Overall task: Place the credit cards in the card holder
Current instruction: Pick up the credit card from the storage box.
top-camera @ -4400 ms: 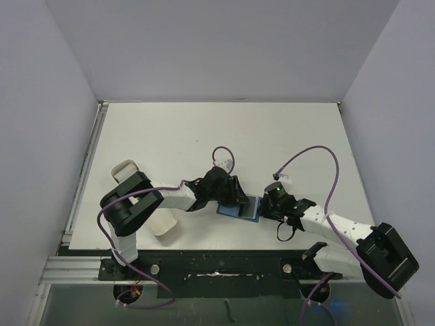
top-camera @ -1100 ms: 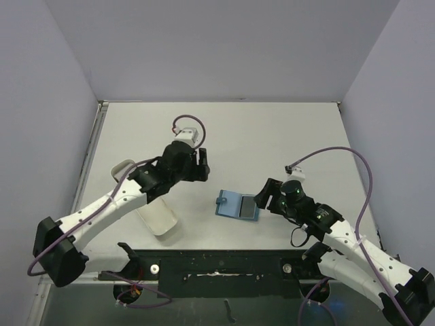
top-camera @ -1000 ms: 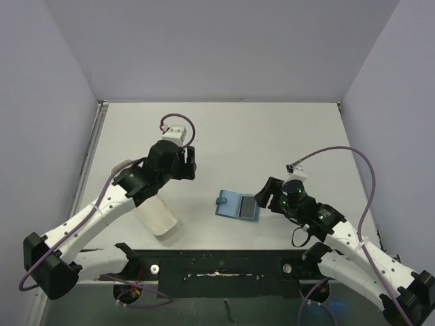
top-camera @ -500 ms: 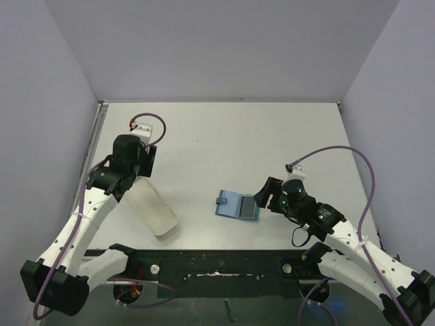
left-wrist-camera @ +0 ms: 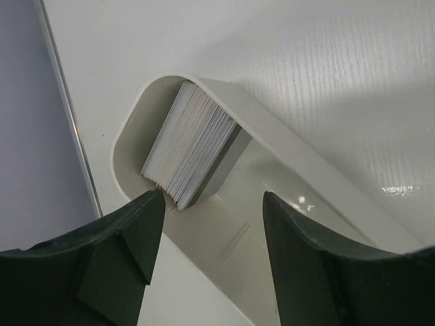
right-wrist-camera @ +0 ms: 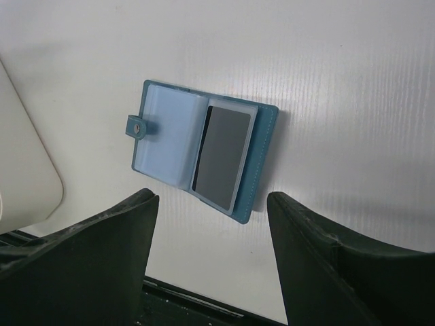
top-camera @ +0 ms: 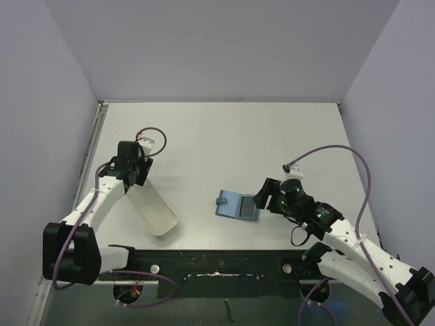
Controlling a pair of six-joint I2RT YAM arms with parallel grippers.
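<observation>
Black fingers (left-wrist-camera: 129,251) of the left gripper (left-wrist-camera: 211,204) stand wide apart with nothing between them. They are poised just above the credit cards (left-wrist-camera: 194,146), a thick pale stack standing on edge in the rounded end of a white tray (left-wrist-camera: 306,153), well to the left of the card holder (right-wrist-camera: 204,159). The right gripper (right-wrist-camera: 211,200), also spread wide and empty, hovers close by the card holder's right side. The teal holder lies open and flat on the white table (right-wrist-camera: 340,81). One dark card (right-wrist-camera: 221,156) appears to sit in its clear sleeve, so the task looks barely begun. The stack remains to be picked, card by card, and slipped in.
</observation>
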